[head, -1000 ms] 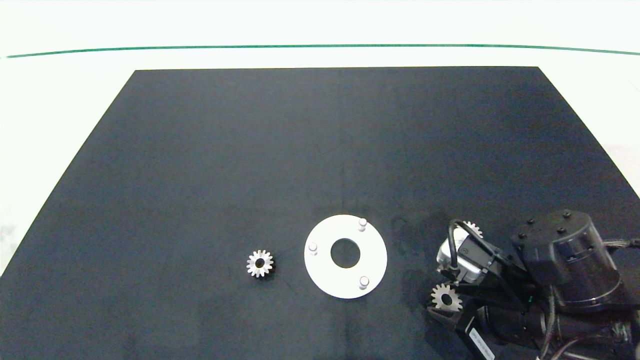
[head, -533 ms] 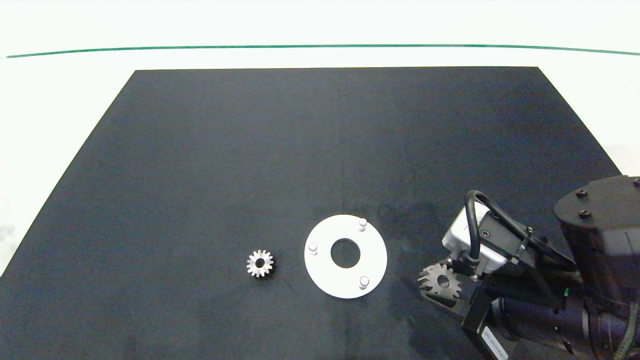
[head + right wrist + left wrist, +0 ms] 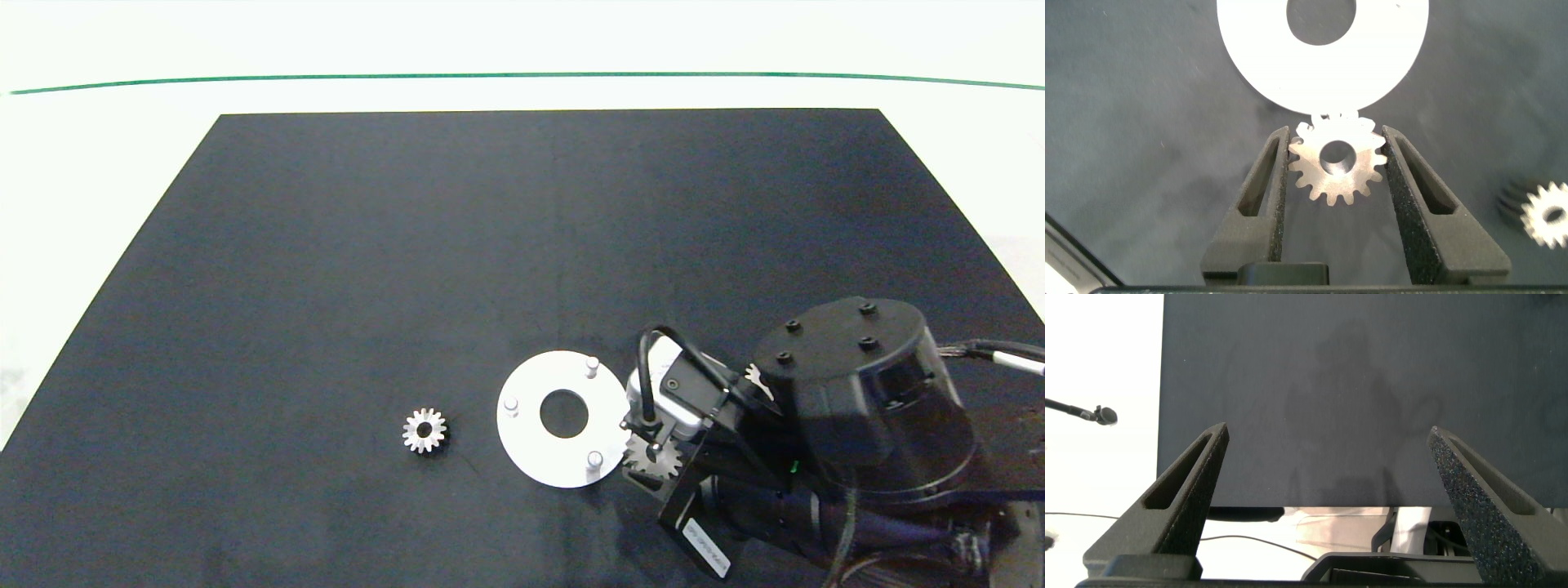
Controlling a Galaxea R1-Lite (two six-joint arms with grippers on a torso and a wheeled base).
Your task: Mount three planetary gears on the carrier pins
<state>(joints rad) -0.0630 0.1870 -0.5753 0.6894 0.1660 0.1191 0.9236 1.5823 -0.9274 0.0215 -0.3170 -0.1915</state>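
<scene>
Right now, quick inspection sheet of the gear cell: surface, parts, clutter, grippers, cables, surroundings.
Surface: black mat on a white table.
Job's things: white carrier disc flat on the mat, its three carrier pins all bare. One gear lies loose on the mat, apart from the disc. A second, the held gear, sits at the disc's rim by one pin, not on it. A third gear lies on the mat by the right arm.
Clutter: nothing seen.
Grippers: right gripper shut on the held gear; left gripper open, empty, over the mat's edge.
Cables: black cable looped on the right wrist.
Surroundings: green line across the table beyond the mat.
</scene>
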